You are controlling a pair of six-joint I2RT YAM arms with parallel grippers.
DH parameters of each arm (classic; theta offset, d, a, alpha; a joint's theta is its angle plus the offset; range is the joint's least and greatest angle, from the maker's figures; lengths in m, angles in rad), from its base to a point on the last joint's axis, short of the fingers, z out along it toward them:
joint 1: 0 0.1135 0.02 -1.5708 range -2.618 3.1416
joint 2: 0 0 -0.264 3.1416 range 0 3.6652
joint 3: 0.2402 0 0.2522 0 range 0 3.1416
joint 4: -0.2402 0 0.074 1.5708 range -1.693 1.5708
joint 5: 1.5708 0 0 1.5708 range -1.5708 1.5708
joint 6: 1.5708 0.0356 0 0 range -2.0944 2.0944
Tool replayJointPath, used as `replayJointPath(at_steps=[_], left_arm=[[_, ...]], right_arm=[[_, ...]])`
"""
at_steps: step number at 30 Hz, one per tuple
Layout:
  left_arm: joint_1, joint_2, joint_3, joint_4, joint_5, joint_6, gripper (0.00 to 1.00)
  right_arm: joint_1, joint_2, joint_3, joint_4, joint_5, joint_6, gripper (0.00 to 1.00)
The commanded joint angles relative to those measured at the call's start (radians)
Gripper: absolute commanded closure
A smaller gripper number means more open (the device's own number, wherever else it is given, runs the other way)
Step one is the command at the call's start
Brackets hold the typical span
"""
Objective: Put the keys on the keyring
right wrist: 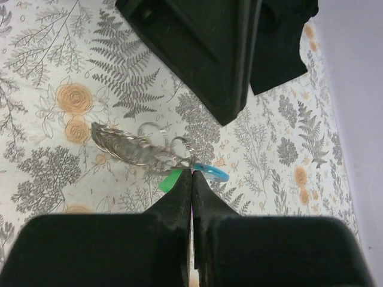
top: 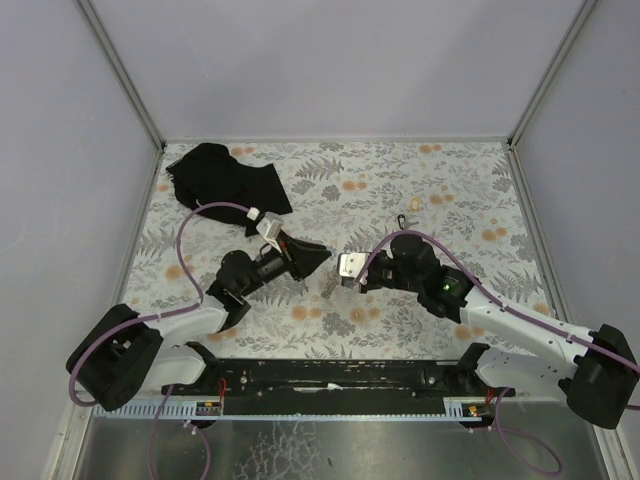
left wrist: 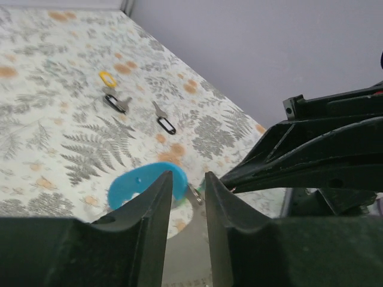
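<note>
Keyring (right wrist: 210, 172), a light-blue curved band, sits well apart from the black cloth (top: 225, 178), to the cloth's right and nearer the arm bases, where the two grippers meet tip to tip. The right gripper (right wrist: 192, 174) has its jaws pressed fully together. It pinches the spot where the blue band, a green tag (right wrist: 170, 180) and a twist of thin wire come together. A bunch of silvery metal (right wrist: 128, 146) trails from that same spot over the flowered table (top: 450, 170); whether the bunch touches the table I cannot tell. The left gripper (left wrist: 187, 177) stands slightly parted, with a narrow gap between its fingers (left wrist: 152, 206) and nothing clamped in it. In its wrist view the blue band shows just past one finger. Loose keys (left wrist: 163, 122) lie farther to the right of the cloth than the grippers do: two have black heads, and a yellow tag (left wrist: 108, 78) lies just beside one of them.
</note>
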Motion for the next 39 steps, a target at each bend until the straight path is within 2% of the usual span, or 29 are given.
replayJointPath(at_steps=[1, 7, 15, 23, 29, 37, 39], left_arm=[[0.018, -0.082, 0.017, -0.068, 0.05, 0.229, 0.69], [0.035, -0.119, 0.097, -0.275, 0.28, 0.495, 0.62], [0.036, -0.078, 0.206, -0.427, 0.445, 0.671, 0.61], [0.036, -0.03, 0.262, -0.54, 0.501, 0.719, 0.64], [0.033, -0.008, 0.277, -0.547, 0.495, 0.707, 0.77], [0.028, 0.018, 0.306, -0.552, 0.488, 0.696, 0.82], [0.026, 0.026, 0.312, -0.56, 0.489, 0.695, 0.85]], right_arm=[[0.012, -0.02, 0.076, -0.065, 0.016, -0.045, 1.0], [0.012, -0.007, 0.109, -0.105, 0.002, -0.078, 1.0], [0.012, -0.003, 0.133, -0.133, -0.004, -0.091, 1.0], [0.013, 0.005, 0.138, -0.134, -0.012, -0.089, 1.0], [0.012, 0.006, 0.141, -0.136, -0.015, -0.086, 1.0], [0.013, 0.009, 0.147, -0.147, -0.023, -0.084, 1.0], [0.013, 0.009, 0.15, -0.15, -0.023, -0.084, 1.0]])
